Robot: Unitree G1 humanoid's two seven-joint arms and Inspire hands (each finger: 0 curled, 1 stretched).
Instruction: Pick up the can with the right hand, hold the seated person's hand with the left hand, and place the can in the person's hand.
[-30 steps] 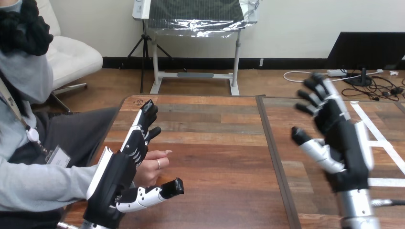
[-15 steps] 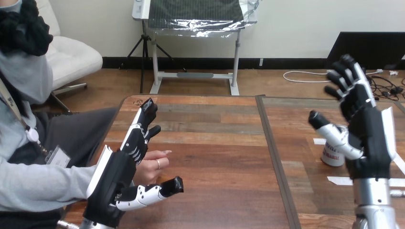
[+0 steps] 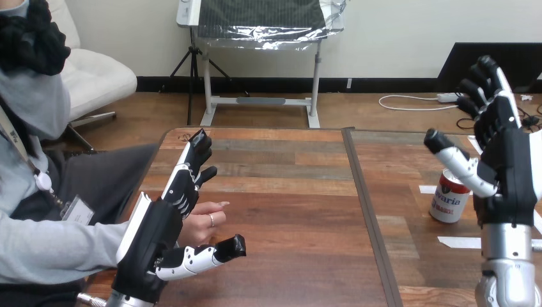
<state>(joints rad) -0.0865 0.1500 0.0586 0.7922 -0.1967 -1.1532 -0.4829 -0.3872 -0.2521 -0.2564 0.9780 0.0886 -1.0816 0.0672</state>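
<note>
A red and white can [image 3: 451,197] stands upright on the table's right part. My right hand [image 3: 505,160] is raised just right of the can, open, fingers straight and pointing up, thumb out above the can's top without touching it. My left hand [image 3: 167,220] is at the table's left edge, open, fingers stretched forward and thumb pointing right. The person's hand [image 3: 206,220] lies between that thumb and the fingers, partly hidden behind my hand; I cannot tell whether the two touch.
The wooden table [image 3: 294,204] has a dark seam [image 3: 364,204] running front to back. White tape strips [image 3: 459,242] lie on the table near the can.
My right hand has moved right and up, uncovering the can. My left hand and the person's hand have stayed put.
</note>
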